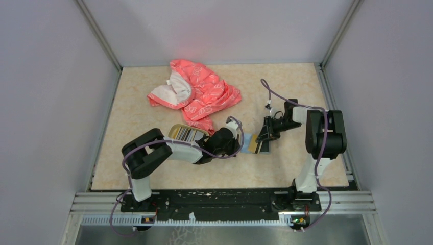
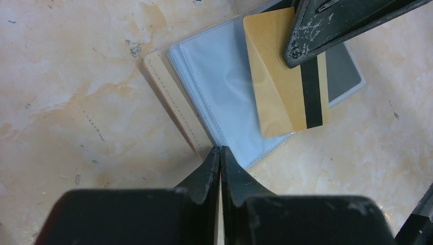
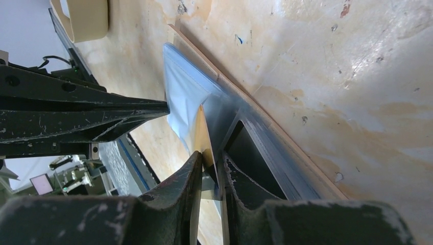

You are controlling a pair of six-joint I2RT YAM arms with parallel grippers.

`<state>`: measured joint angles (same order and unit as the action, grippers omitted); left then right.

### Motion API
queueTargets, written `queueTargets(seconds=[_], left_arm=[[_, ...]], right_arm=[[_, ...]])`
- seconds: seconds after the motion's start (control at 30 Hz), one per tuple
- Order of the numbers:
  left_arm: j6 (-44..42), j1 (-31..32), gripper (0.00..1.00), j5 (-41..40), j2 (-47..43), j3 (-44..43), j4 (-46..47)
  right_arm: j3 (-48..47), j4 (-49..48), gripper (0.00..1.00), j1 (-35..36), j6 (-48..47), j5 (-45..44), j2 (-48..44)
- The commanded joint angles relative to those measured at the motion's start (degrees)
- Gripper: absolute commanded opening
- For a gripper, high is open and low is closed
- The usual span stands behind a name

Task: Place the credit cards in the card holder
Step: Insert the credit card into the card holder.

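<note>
The card holder (image 1: 250, 143) lies open on the table, blue-grey sleeves up; in the left wrist view its clear sleeves (image 2: 219, 81) and tan cover edge show. My right gripper (image 1: 266, 133) is part open around a golden-tan credit card (image 2: 278, 92) with a black stripe, its lower end lying on the sleeves. In the right wrist view the card (image 3: 203, 135) stands edge-on between my fingers (image 3: 212, 159). A dark card (image 2: 341, 71) sits in a sleeve. My left gripper (image 2: 220, 149) is shut, its tips at the holder's near edge. More striped cards (image 1: 187, 134) lie in the oval dish.
The oval gold-rimmed dish (image 1: 176, 129) sits partly under my left arm. A pink-red patterned cloth (image 1: 196, 94) lies crumpled at the back. The left gripper's fingers (image 3: 102, 115) reach in close beside the right gripper over the holder.
</note>
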<state>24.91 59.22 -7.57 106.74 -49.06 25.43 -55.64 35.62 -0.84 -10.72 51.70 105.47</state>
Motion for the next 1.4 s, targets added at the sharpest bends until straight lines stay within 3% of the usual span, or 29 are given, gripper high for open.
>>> queueTargets(seconds=[0.0, 0.2, 0.3, 0.87, 1.37], left_arm=[[-1.4, -0.8, 0.07, -0.8, 1.0, -1.0, -2.6], [-1.9, -0.9, 0.07, -0.8, 0.8, -1.2, -2.6], [-2.2, -0.9, 0.07, -0.5, 0.7, -1.4, -2.5], [-3.4, -1.1, 0.07, -0.2, 0.3, -1.8, -2.9], [-4.4, -1.4, 0.08, 2.1, 0.6, -3.4, -3.1]], right_arm=[[-1.5, -1.4, 0.18, 0.2, -1.0, -6.9, 1.3], [-1.6, -1.3, 0.03, 0.3, -0.6, -7.8, 1.4], [-1.7, -1.1, 0.00, 0.3, -0.5, -8.1, 1.5], [-5.2, 2.9, 0.00, 3.1, 1.2, -11.1, 3.9], [-8.6, 4.6, 0.12, 5.1, -0.1, -7.4, 7.5]])
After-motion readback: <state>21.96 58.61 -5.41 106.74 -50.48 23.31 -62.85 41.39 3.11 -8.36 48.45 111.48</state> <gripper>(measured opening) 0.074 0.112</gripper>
